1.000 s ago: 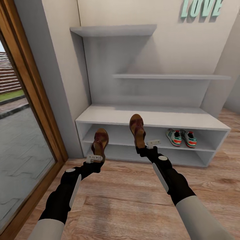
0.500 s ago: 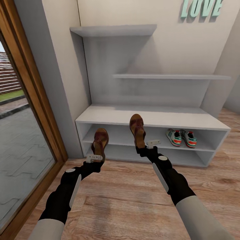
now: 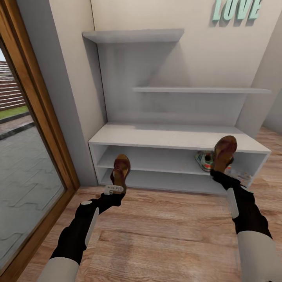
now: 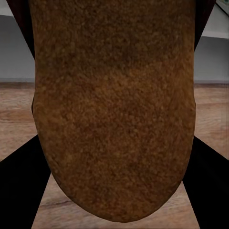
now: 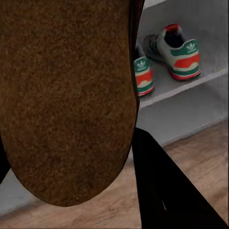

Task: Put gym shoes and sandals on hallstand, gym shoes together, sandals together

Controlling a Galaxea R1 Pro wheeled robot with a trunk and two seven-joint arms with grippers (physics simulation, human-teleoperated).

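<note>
My left gripper (image 3: 116, 185) is shut on a brown sandal (image 3: 120, 167), held upright before the left end of the pale grey hallstand (image 3: 172, 138); its brown sole (image 4: 114, 109) fills the left wrist view. My right gripper (image 3: 217, 173) is shut on the second sandal (image 3: 224, 152), held upright before the right end of the bench, partly covering the two gym shoes (image 3: 204, 160). They stand side by side on the middle shelf, heels outward (image 5: 176, 55). The second sandal's sole (image 5: 67, 95) is close to the right wrist camera.
A wood-framed glass door (image 3: 27, 156) runs along the left. The hallstand's stepped wall shelves (image 3: 196, 90) rise above the bench, with LOVE letters (image 3: 237, 9) on the wall. Wood-plank floor (image 3: 156, 235) lies between me and the bench.
My right arm has swung to the right with its sandal, from the bench's middle to in front of the gym shoes. The left arm has shifted slightly right and down.
</note>
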